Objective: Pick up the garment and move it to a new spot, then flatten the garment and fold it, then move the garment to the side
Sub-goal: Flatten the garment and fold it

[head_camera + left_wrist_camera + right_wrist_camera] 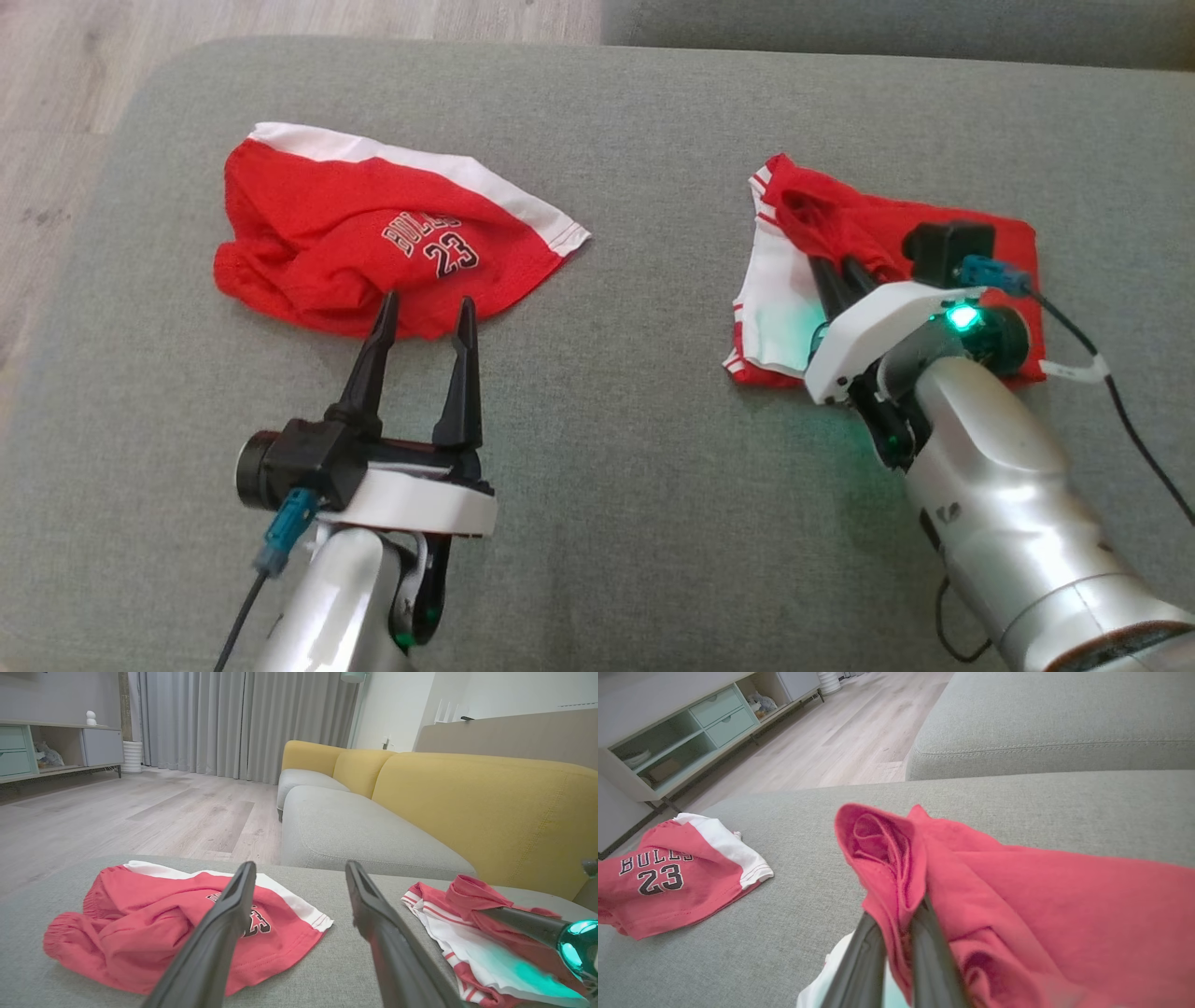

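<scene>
Two red garments lie on a grey cushion (pixel 616 131). The right one, a red and white garment (pixel 882 219) (pixel 467 891) (pixel 1041 891), lies partly folded, with one bunched edge lifted. My right gripper (pixel 837 266) (pixel 899 914) is shut on that lifted red fold, fingertips buried in cloth. At the left lie crumpled red shorts (pixel 317 233) (pixel 135 919) (pixel 668 891) with a white band and "BULLS 23" print. My left gripper (pixel 428 301) (pixel 300 865) stands open at the shorts' near edge, its jaws holding nothing.
The grey cushion ends at the far left, where wooden floor (pixel 280 28) begins. A yellow-backed sofa (pixel 467 802) stands beyond it, and a low cabinet (pixel 682 732) stands by the wall. A black cable (pixel 1120 401) trails from my right wrist.
</scene>
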Tool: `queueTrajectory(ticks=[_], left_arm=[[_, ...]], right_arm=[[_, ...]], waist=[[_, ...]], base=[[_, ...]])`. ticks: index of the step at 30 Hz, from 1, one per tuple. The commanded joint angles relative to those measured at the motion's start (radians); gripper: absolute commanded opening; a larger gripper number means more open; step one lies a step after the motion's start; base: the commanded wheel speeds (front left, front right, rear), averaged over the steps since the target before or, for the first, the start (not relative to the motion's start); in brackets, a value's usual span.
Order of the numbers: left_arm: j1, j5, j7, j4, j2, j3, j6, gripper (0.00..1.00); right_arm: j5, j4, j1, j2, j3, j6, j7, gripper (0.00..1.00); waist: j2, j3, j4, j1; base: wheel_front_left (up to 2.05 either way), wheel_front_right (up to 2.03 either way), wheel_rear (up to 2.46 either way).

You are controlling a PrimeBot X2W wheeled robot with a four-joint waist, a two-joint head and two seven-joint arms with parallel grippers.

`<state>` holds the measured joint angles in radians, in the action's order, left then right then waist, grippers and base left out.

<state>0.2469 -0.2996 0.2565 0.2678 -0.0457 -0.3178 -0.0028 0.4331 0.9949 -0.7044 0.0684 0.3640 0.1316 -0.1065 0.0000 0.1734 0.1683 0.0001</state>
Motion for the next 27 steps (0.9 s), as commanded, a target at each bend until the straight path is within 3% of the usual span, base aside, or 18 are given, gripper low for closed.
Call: queueTrajectory(ticks=[1, 2, 9, 14, 17, 20, 27], left_arm=[[0.042, -0.005, 0.005, -0.032, -0.005, 0.028, 0.004, 1.0], [0.042, -0.005, 0.005, -0.031, -0.005, 0.029, 0.005, 1.0], [0.038, -0.01, 0.005, -0.022, -0.005, 0.033, 0.007, 1.0], [0.028, -0.009, 0.005, -0.025, -0.005, 0.042, 0.013, 1.0], [0.018, -0.011, 0.005, -0.033, -0.005, 0.054, 0.015, 1.0], [0.009, -0.015, 0.005, -0.044, -0.005, 0.064, 0.017, 1.0], [-0.013, -0.016, 0.005, -0.056, -0.005, 0.079, 0.021, 1.0]], right_arm=[[0.026, -0.025, -0.01, -0.018, 0.035, -0.001, -0.017, 0.29], [0.044, -0.027, -0.008, -0.018, 0.055, -0.001, -0.023, 1.0], [0.267, -0.16, 0.013, -0.018, 0.257, -0.001, -0.033, 1.0], [0.324, -0.184, -0.023, -0.018, 0.293, -0.001, -0.103, 1.0], [0.268, -0.144, -0.054, -0.018, 0.238, -0.001, -0.141, 1.0], [0.145, -0.108, -0.073, -0.008, 0.119, -0.001, -0.154, 1.0], [-0.157, -0.29, 0.078, 0.091, -0.191, -0.001, -0.155, 1.0]], waist=[[0.0, 0.0, 0.0, -0.0001], [0.0, -0.001, -0.001, -0.0001], [0.0, -0.022, -0.036, -0.0001], [0.0, -0.048, -0.08, -0.0001], [0.0, -0.064, -0.11, -0.0001], [0.0, -0.076, -0.138, -0.0001], [0.0, -0.096, -0.174, -0.0001]], base=[[0.0, 0.0, 0.0], [0.0, 0.0, 0.0], [0.0, 0.0, 0.0], [0.0, 0.0, 0.0], [0.0, 0.0, 0.0], [0.0, 0.0, 0.0], [0.0, 0.0, 0.0]])
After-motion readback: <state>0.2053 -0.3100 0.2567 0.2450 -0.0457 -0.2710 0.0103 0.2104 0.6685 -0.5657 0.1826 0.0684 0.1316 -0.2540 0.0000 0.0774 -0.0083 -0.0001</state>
